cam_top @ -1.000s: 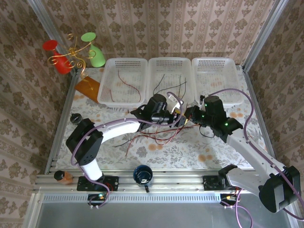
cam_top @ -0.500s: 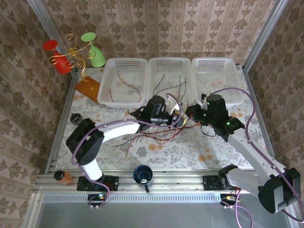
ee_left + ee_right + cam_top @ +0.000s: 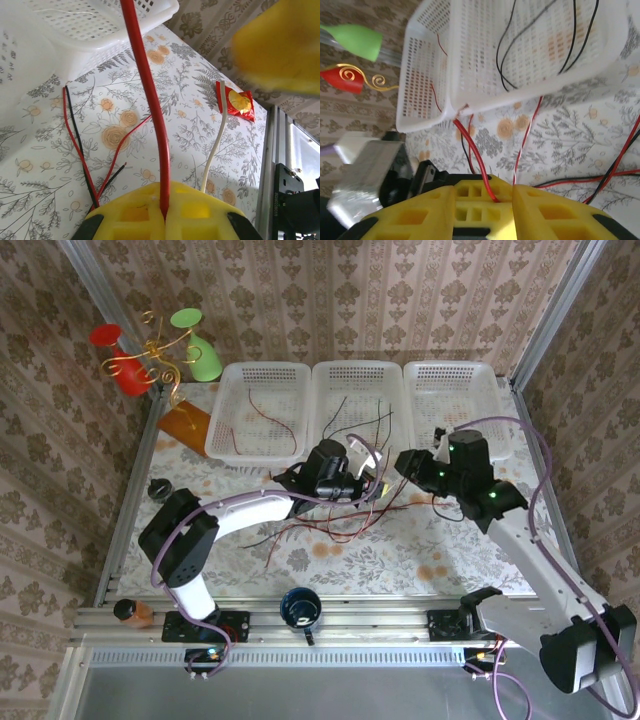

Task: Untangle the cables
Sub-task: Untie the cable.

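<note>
Over the floral worktop [image 3: 400,560], my left claw [image 3: 164,214], with the right claw [image 3: 502,194] open nearby, is pinching a red cable [image 3: 145,100], apparently teasing it from the cables [image 3: 320,530] lying tangled before the baskets [image 3: 357,365]; next, I'm judging, a slow pull apart.

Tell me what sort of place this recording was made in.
Probably a robot test cell dressed up as a home, not a real room: wallpapered panels set in an aluminium frame, a floral tablecloth, and three white baskets lined up behind red and black cables.
</note>
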Tool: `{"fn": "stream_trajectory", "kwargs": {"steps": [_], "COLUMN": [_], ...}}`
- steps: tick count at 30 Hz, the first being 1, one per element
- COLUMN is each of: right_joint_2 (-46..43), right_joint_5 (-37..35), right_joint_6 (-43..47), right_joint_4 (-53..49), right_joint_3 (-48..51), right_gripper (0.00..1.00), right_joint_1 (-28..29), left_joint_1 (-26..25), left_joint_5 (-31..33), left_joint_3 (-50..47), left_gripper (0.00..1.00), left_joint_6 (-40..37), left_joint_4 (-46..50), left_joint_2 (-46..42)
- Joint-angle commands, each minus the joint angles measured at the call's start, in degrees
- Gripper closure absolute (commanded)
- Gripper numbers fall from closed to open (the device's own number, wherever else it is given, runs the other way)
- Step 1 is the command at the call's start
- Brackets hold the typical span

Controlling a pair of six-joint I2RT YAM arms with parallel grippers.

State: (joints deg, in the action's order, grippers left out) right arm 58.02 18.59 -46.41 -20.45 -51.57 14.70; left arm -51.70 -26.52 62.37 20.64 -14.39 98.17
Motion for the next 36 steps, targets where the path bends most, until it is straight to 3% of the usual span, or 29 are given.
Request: {"fn": "stream_trajectory", "kwargs": {"steps": [1, 9, 17, 23, 24, 27, 36], "right_joint_2": [-3.1, -2.7, 0.8, 3.9, 4.2, 3.9, -2.0], "right_joint_5": [2.2, 2.3, 6.6, 6.5, 6.5, 6.3, 0.6], "right_joint_6": [2.1, 1.3, -5.8, -7.0, -7.1, -7.4, -4.7], "right_joint_4": [-4.3, -4.3, 7.3, 11.4, 11.8, 12.0, 4.8], "right_joint_3": [-3.5, -0.2, 8.0, 10.2, 10.3, 10.5, 8.3], "right_gripper": [0.6, 0.43, 0.45, 0.58, 0.65, 0.98, 1.0], "right_joint_1": [-2.1, -3.1, -2.6, -1.1, -1.1, -0.9, -1.1], "left_joint_1": [0.3, 0.4, 0.3, 0.2, 0.3, 0.3, 0.3], "left_joint_5": [0.8, 0.9, 0.9, 1.0, 1.2, 1.9, 6.5], "left_joint_3": [2.4, 4.1, 4.0, 4.0, 4.0, 3.7, 4.6], "left_gripper": [1.0, 1.0, 1.0, 1.0, 1.0, 1.0, 1.0], "left_joint_6": [1.0, 1.3, 0.7, 0.5, 0.4, 0.2, -3.6], "left_joint_4": [2.1, 3.6, 3.7, 4.1, 4.3, 4.8, 7.6], "left_joint_2": [-1.3, -1.2, -2.0, -2.5, -2.6, -3.2, -7.4]}}
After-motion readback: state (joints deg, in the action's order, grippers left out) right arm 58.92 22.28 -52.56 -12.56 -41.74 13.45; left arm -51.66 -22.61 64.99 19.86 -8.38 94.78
